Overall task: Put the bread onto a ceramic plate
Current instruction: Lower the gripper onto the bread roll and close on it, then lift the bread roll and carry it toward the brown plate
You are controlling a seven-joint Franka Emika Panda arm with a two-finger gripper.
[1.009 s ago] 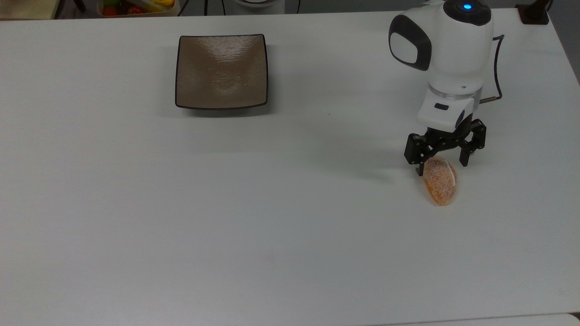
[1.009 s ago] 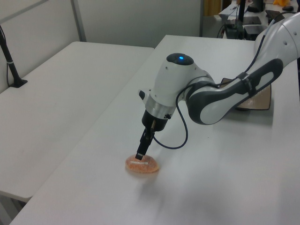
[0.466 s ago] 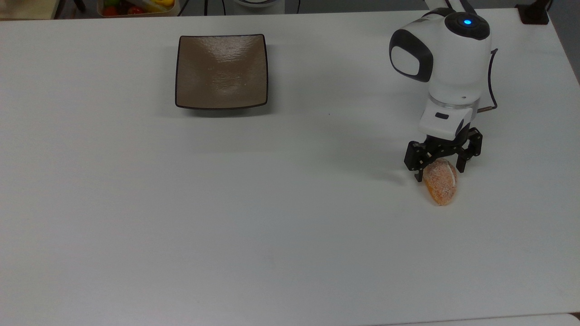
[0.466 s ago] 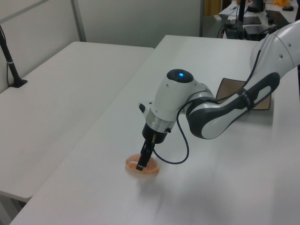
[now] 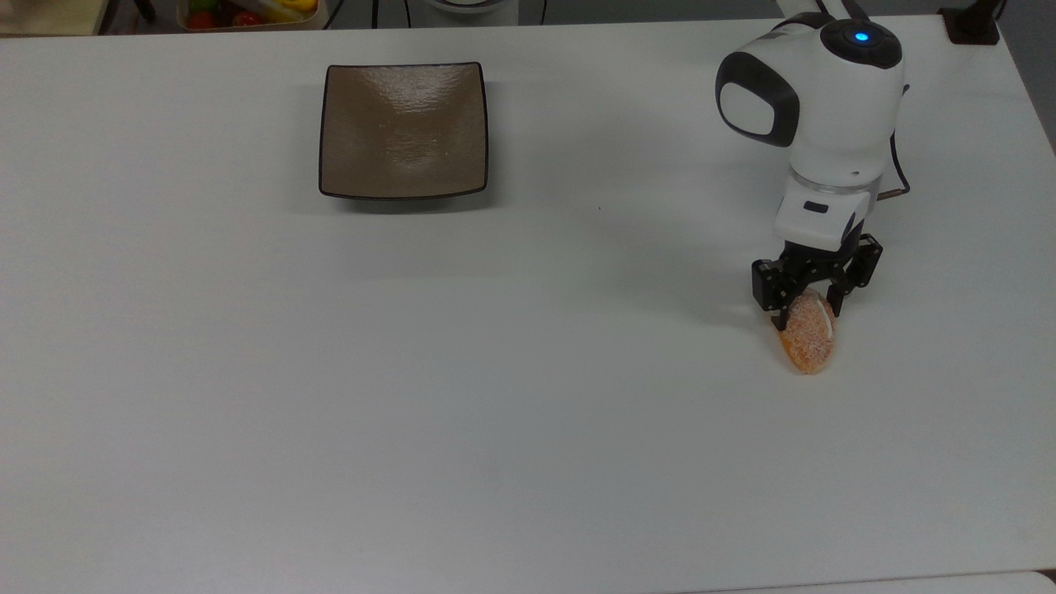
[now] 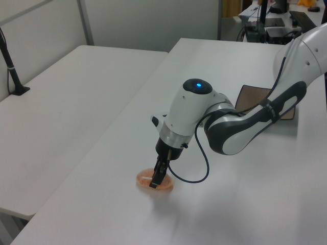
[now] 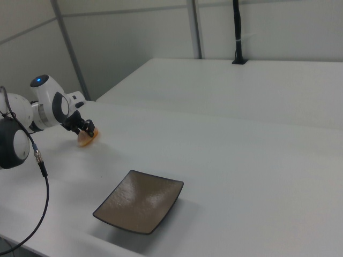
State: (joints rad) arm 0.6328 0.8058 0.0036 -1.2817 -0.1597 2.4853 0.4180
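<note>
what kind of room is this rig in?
Likely an office or lab: plain white tables pushed side by side, partition walls behind them, and desks with computer gear in the left view's background.

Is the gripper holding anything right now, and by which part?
The gripper is closing on the bread, not yet gripping, with its fingers either side of its end nearest the arm. The bread sits on the table.

White arm [image 5: 833, 91], black gripper [image 5: 813, 299] (blue light, dark cable)

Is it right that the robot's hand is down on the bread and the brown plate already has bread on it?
Not quite. The hand is down on the bread, but the top view shows the ceramic plate holding nothing; the bread lies on the table.
</note>
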